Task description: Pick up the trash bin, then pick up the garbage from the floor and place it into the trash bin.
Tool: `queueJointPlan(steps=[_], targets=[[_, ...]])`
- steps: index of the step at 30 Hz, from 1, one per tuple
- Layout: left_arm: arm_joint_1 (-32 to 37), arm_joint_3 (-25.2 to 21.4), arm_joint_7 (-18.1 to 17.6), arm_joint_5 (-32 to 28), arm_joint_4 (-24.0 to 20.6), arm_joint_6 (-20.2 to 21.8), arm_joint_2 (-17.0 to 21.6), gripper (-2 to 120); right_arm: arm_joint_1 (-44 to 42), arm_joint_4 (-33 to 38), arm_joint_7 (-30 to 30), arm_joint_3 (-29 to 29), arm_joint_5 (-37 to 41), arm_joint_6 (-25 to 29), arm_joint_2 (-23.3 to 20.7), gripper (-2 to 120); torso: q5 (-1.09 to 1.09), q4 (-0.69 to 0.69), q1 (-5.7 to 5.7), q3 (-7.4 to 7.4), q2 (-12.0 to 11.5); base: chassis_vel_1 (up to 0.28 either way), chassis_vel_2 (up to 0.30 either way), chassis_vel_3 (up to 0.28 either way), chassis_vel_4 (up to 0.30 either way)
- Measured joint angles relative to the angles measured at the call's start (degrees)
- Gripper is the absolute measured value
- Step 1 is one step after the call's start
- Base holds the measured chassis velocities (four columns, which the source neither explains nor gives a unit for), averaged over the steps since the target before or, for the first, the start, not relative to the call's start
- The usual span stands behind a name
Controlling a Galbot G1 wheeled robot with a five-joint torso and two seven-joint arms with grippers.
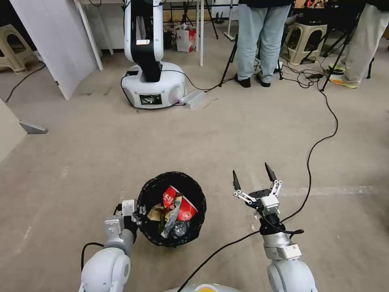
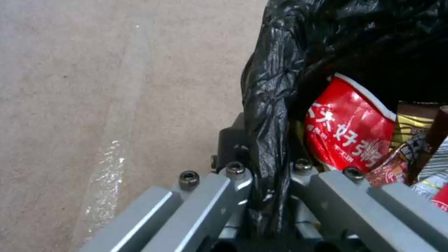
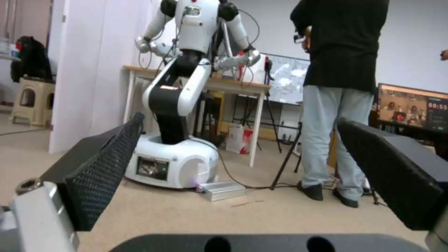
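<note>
The trash bin (image 1: 172,178), round and lined with a black bag, hangs low over the floor at the lower centre of the head view. My left gripper (image 1: 137,215) is shut on its near-left rim; the left wrist view shows the black bag rim (image 2: 268,115) pinched between the grey fingers (image 2: 210,196). Garbage lies inside the bin: crushed red paper cups (image 1: 178,202) (image 2: 348,134), a gold wrapper (image 2: 413,127) and a clear crumpled piece (image 1: 178,228). To the right of the bin my right gripper (image 1: 252,176) (image 3: 238,168) is held open with nothing in it, pointing forward.
Another white robot (image 1: 152,81) (image 3: 175,154) stands ahead on the beige carpet, a silver box (image 1: 193,98) beside its base. A black cable (image 1: 312,150) runs across the floor on the right. People's legs, tripods, stools and a white table leg (image 1: 201,36) are at the back.
</note>
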Motion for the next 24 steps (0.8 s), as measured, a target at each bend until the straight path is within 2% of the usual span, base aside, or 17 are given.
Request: queueJointPlan(steps=[2, 4, 5, 7, 8, 10, 11, 13, 14, 16, 18, 20, 24], targets=[[-0.09, 0.08, 0.00, -0.08, -0.02, -0.04, -0.04, 0, -0.02, -0.10, -0.10, -0.03, -0.05, 0.06, 0.00, 100, -0.01, 0.00, 0.00, 0.00, 0.00, 0.000, 0.000, 0.000, 0.000], [-0.22, 0.30, 0.04, -0.27, -0.19, -0.24, -0.13, 9, -0.06, -0.26, -0.36, -0.09, -0.11, 0.18, 0.02, 100, -0.03, -0.01, 0.00, 0.01, 0.00, 0.000, 0.000, 0.000, 0.000], [-0.22, 0.30, 0.04, -0.27, -0.19, -0.24, -0.13, 9, -0.06, -0.26, -0.36, -0.09, -0.11, 0.18, 0.02, 100, -0.03, -0.01, 0.00, 0.01, 0.00, 0.000, 0.000, 0.000, 0.000], [-0.43, 0.54, 0.15, -0.39, -0.62, -0.29, -0.26, 19, -0.14, -0.41, -0.64, -0.22, -0.18, 0.28, 0.04, 100, -0.05, -0.02, 0.00, 0.01, 0.00, 0.000, 0.000, 0.000, 0.000], [-0.43, 0.54, 0.15, -0.39, -0.62, -0.29, -0.26, 19, -0.14, -0.41, -0.64, -0.22, -0.18, 0.28, 0.04, 100, -0.05, -0.02, 0.00, 0.01, 0.00, 0.000, 0.000, 0.000, 0.000], [-0.88, 0.68, 0.19, -0.40, -1.26, -0.38, -0.38, 30, -0.32, -0.60, -1.17, -0.34, -0.28, 0.50, 0.10, 100, -0.04, -0.02, 0.01, 0.01, -0.01, 0.000, 0.000, 0.000, 0.000], [-0.88, 0.68, 0.19, -0.40, -1.26, -0.38, -0.38, 30, -0.32, -0.60, -1.17, -0.34, -0.28, 0.50, 0.10, 100, -0.04, -0.02, 0.01, 0.01, -0.01, 0.000, 0.000, 0.000, 0.000], [-1.31, 0.69, 0.18, -0.26, -1.77, -0.50, -0.49, 40, -0.64, -0.72, -1.82, -0.41, -0.32, 0.77, 0.20, 100, -0.03, -0.01, 0.01, 0.01, -0.01, 0.000, 0.000, 0.000, 0.000], [-1.31, 0.69, 0.18, -0.26, -1.77, -0.50, -0.49, 40, -0.64, -0.72, -1.82, -0.41, -0.32, 0.77, 0.20, 100, -0.03, -0.01, 0.01, 0.01, -0.01, 0.000, 0.000, 0.000, 0.000], [-1.81, 0.94, 0.17, -0.15, -2.29, -0.55, -0.60, 52, -1.01, -0.89, -2.27, -0.41, -0.33, 1.11, 0.24, 100, -0.01, -0.01, 0.01, 0.01, -0.01, 0.000, 0.000, 0.000, 0.000], [-2.02, 1.08, 0.16, -0.08, -2.43, -0.56, -0.65, 56, -1.17, -0.91, -2.39, -0.39, -0.33, 1.19, 0.25, 100, -0.01, -0.01, 0.00, 0.01, -0.01, 0.000, 0.000, 0.000, 0.000], [-2.89, 1.33, 0.06, 0.09, -2.69, -0.41, -0.88, 67, -1.52, -0.91, -2.76, -0.23, -0.27, 1.44, 0.23, 100, 0.00, -0.01, 0.01, 0.01, -0.01, 0.000, 0.000, 0.000, 0.000], [-3.58, 1.39, 0.01, 0.12, -2.73, -0.19, -1.00, 75, -1.59, -0.91, -3.01, -0.16, -0.20, 1.60, 0.23, 100, 0.00, 0.00, 0.01, 0.01, -0.01, 0.000, 0.000, 0.000, 0.000]])
